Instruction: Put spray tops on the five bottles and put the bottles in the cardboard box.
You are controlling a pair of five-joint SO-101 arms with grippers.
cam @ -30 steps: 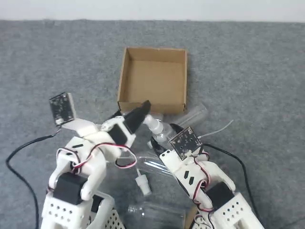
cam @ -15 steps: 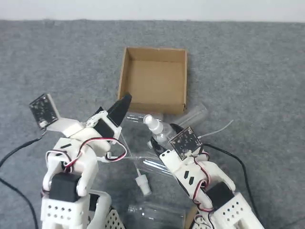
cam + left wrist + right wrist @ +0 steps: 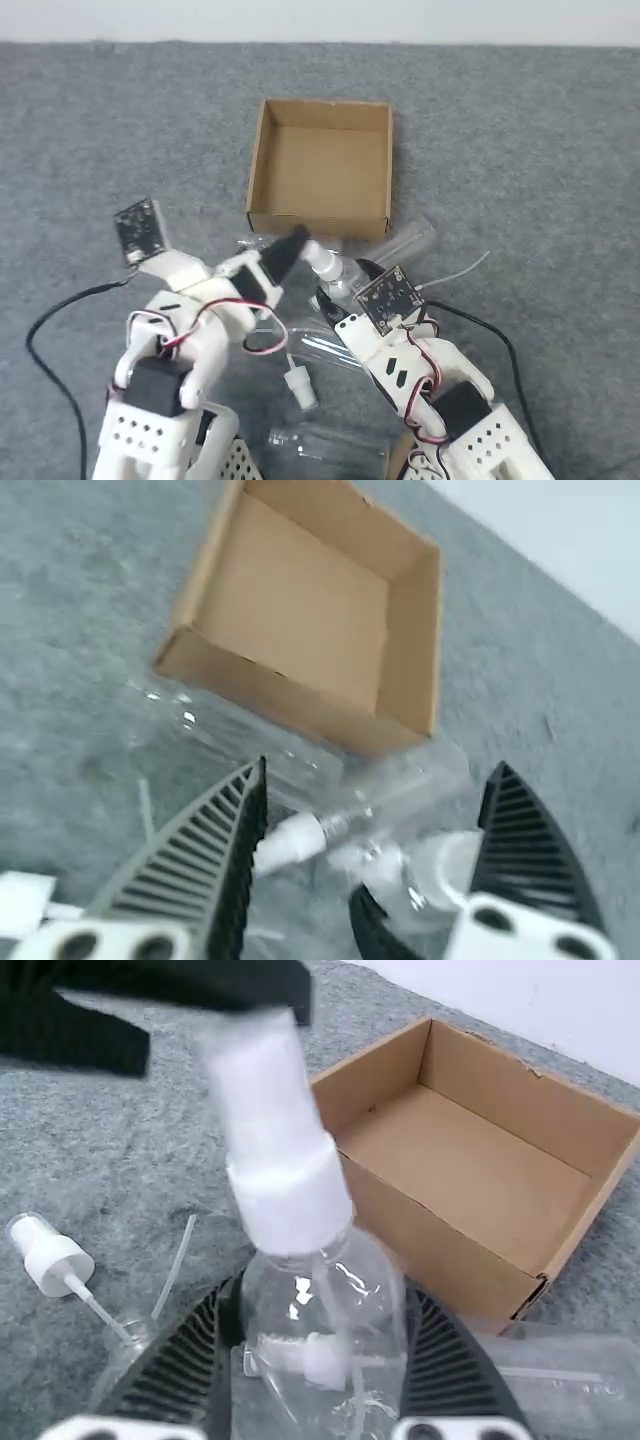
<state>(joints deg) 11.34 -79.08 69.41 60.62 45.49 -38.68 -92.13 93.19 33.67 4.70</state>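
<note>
**A:** Where is the bottle?

**B:** Your right gripper (image 3: 312,1355) clamps the clear bottle (image 3: 320,1295) just in front of the empty cardboard box (image 3: 318,218). Your left gripper (image 3: 378,775) hangs with jaws wide by the spray top (image 3: 280,1170).

**A:** What could go wrong?

**B:** If you close off-centre, you could tilt the top or twist the bottle loose.

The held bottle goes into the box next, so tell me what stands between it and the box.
The open left gripper hangs over the held bottle's spray top, on the box side. A loose clear bottle lies along the cardboard box's near wall.
</note>
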